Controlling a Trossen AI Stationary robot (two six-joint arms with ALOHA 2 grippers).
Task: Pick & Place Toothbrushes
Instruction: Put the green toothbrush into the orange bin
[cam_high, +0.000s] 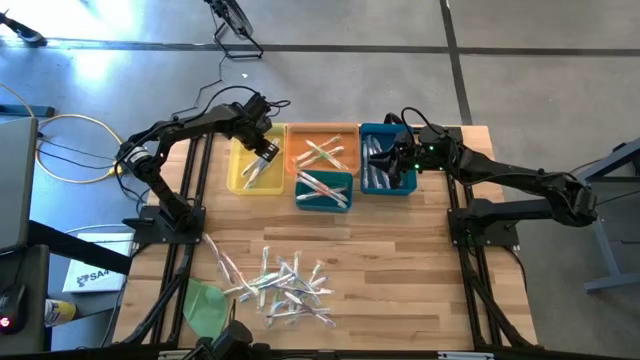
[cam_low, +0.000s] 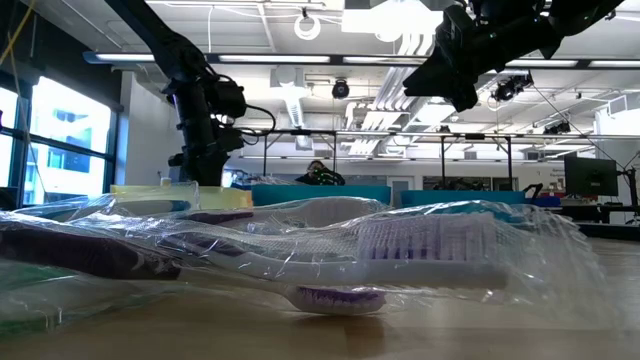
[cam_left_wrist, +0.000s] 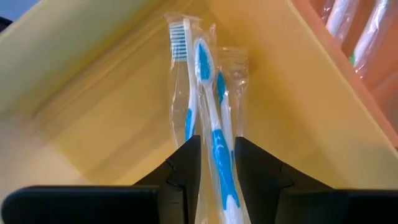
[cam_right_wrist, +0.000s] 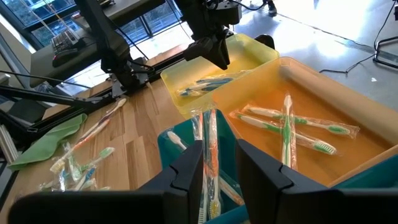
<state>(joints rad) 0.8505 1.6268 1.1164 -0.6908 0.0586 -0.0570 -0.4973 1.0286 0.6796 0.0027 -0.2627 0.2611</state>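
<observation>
Wrapped toothbrushes lie in a loose pile on the near half of the table; one with a purple handle fills the low view. Four bins stand at the far edge: yellow, orange, teal and blue, each with toothbrushes in it. My left gripper reaches down into the yellow bin, part open over a blue-and-white toothbrush. My right gripper is over the blue bin, part open and empty. My left gripper holds nothing; the blue-and-white toothbrush lies, wrapper and all, below its two fingers. It comes slanting down from above. The head end points to the bin's corner, beside two other wrapped brushes. My right gripper holds nothing; the wrapped orange-and-white toothbrush lies in the teal bin.
A flat green cloth lies at the table's near left corner, beside the pile. The bins stand close together along the far edge; bare wood shows between bins and pile and on the right half. Cables and a frame lie on the floor beyond.
</observation>
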